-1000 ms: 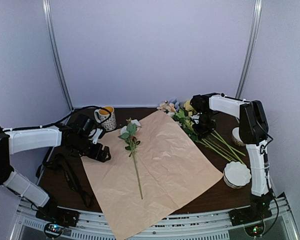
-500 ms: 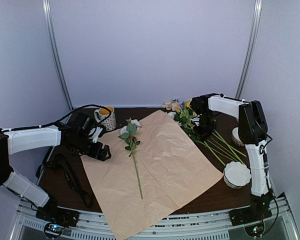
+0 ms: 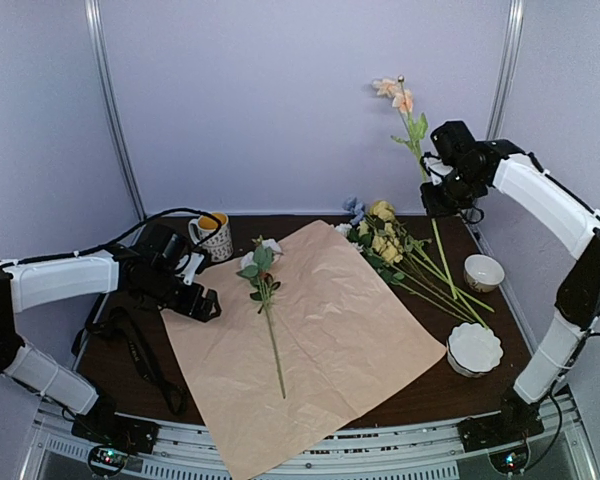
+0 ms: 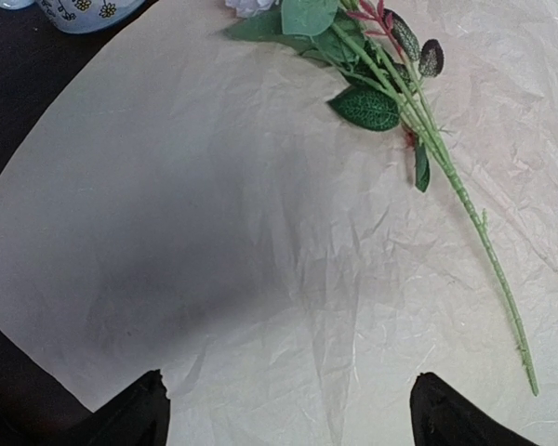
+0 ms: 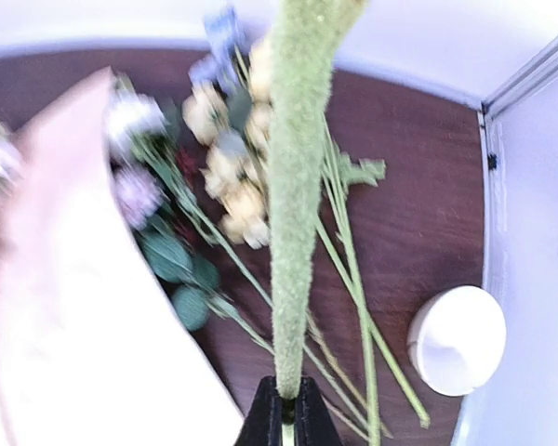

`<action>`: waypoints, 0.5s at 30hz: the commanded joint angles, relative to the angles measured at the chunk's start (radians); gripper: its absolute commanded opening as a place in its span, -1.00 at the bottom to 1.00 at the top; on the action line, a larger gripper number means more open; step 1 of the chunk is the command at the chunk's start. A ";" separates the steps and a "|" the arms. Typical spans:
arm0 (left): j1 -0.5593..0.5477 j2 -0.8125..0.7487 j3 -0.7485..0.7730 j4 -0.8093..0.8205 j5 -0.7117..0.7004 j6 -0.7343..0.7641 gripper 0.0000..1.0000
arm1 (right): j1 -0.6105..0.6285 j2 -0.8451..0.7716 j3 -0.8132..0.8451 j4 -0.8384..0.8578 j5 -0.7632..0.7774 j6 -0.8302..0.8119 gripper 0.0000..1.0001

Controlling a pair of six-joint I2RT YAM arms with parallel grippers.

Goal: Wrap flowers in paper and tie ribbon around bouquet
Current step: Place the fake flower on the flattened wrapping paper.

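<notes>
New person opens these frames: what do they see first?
First, the right gripper, high above the table's far right, shut on a peach-bloomed flower whose bloom stands up against the back wall. Next, the big paper, peach side up across the middle of the table, with a lone flower lying on its left half. The remaining flowers lie heaped by the paper's far right corner.

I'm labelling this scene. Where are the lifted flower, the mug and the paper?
lifted flower [image 3: 404,101], top view, on its peach bloom.
mug [image 3: 218,245], top view, on its patterned side.
paper [image 3: 350,312], top view, on its bare middle.
</notes>
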 commanded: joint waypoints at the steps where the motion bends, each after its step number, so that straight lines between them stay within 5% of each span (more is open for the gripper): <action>1: 0.003 -0.024 0.022 0.004 -0.009 0.013 0.86 | 0.011 -0.108 -0.127 0.156 -0.270 0.219 -1.00; 3: 0.003 -0.020 0.011 0.023 -0.012 0.008 0.87 | 0.074 -0.182 -0.297 0.429 -0.483 0.406 -1.00; 6: 0.002 0.002 0.012 0.039 -0.008 -0.011 0.86 | 0.236 -0.167 -0.426 0.784 -0.578 0.647 -1.00; 10: 0.003 0.001 -0.002 0.057 0.010 -0.015 0.86 | 0.385 -0.020 -0.402 0.938 -0.614 0.819 -1.00; 15: 0.002 -0.031 -0.033 0.053 -0.015 0.005 0.86 | 0.471 0.148 -0.346 0.934 -0.631 0.916 -1.00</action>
